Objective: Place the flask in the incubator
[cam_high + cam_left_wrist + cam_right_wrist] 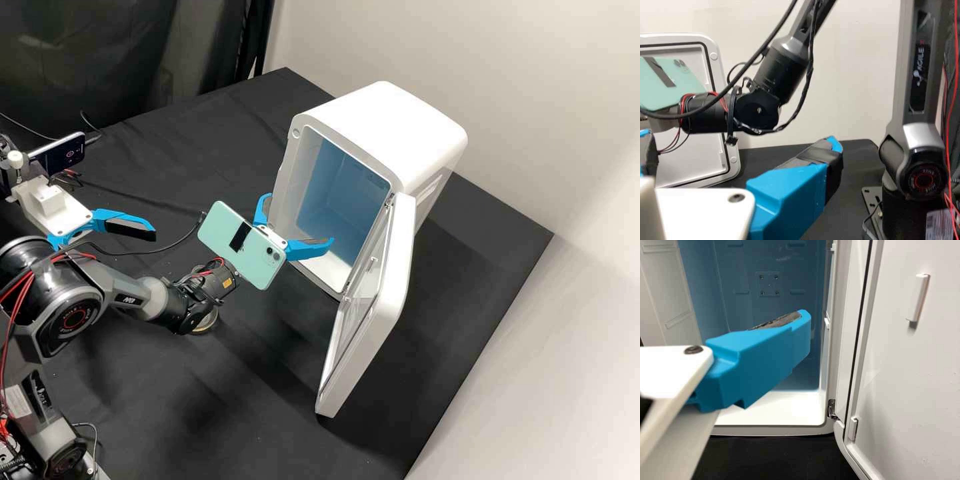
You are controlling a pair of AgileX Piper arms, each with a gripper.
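Right gripper [291,230] sits at the incubator [400,133] mouth, fingers apart, gripping nothing. The door [377,293] hangs open alongside. Left gripper [127,227] well back; open and empty.

1. Incubator [400,140] stood on the bench [220,393], its mouth facing across the bench top.
2. Wall [533,80] rose behind the incubator, on the side away from its mouth.
3. Door [377,293] hung from the incubator's front edge nearest the high camera. It was swung wide open and stood out in front of the incubator.
4. Right gripper [293,225] sat at the incubator's mouth, beside the open door.
5. Phone [243,245] sat on the wrist just behind the right gripper, on the side away from the incubator.
6. Left gripper [133,228] was well apart from the incubator, out in front of its mouth and beyond the right gripper.
7. Cable [170,245] ran between the left gripper and the phone, in front of the incubator.
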